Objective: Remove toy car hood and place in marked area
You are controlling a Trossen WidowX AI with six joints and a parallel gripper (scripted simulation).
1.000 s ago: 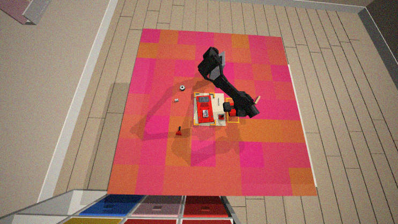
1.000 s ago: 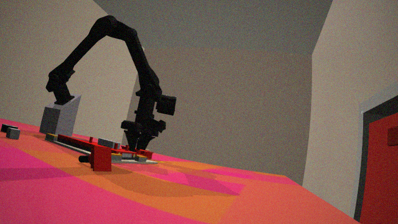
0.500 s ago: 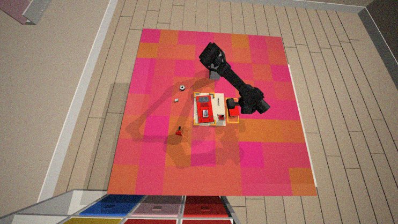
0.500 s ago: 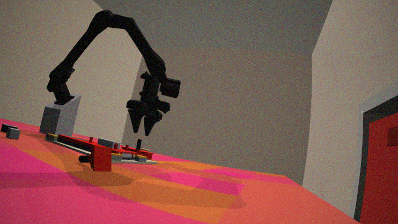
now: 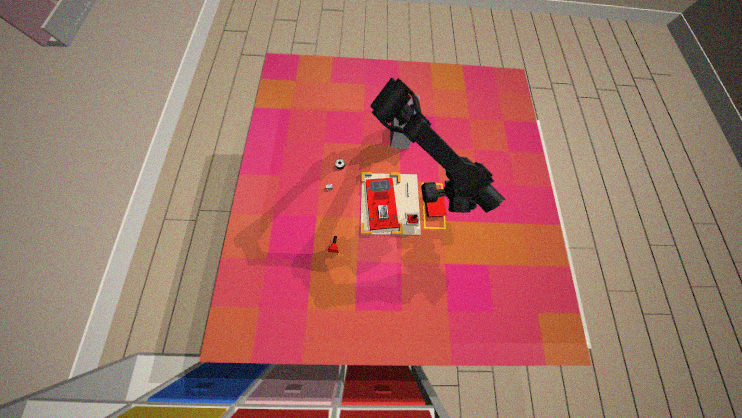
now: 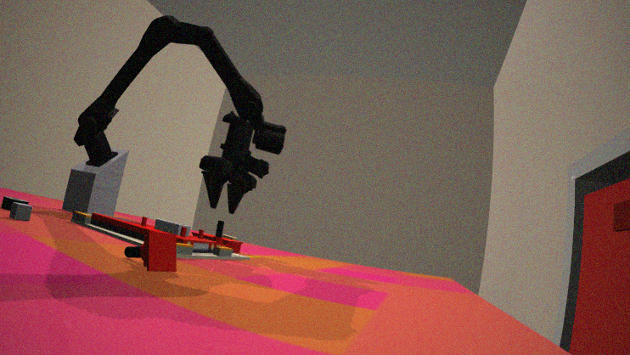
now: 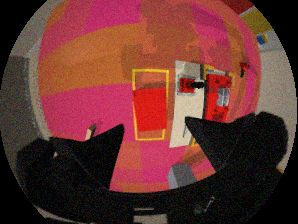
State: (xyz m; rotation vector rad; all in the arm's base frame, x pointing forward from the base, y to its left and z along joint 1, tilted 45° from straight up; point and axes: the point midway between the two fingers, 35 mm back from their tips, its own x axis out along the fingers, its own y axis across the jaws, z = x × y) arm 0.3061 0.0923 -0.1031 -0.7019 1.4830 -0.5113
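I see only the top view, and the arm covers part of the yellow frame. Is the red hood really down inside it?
Observer: Yes. In the wrist view the hood lies flat inside the yellow frame, with its edges within the lines.
Operator: Is the gripper touching the hood?
Observer: No. In the exterior view the gripper hangs well above the table, with open air under its fingertips.
Operator: Are the fingers open, with nothing between them?
Observer: Yes. The wrist view shows the two fingers spread wide, and only the mat, the hood in its frame, part of the white board and the grey base block show between them.
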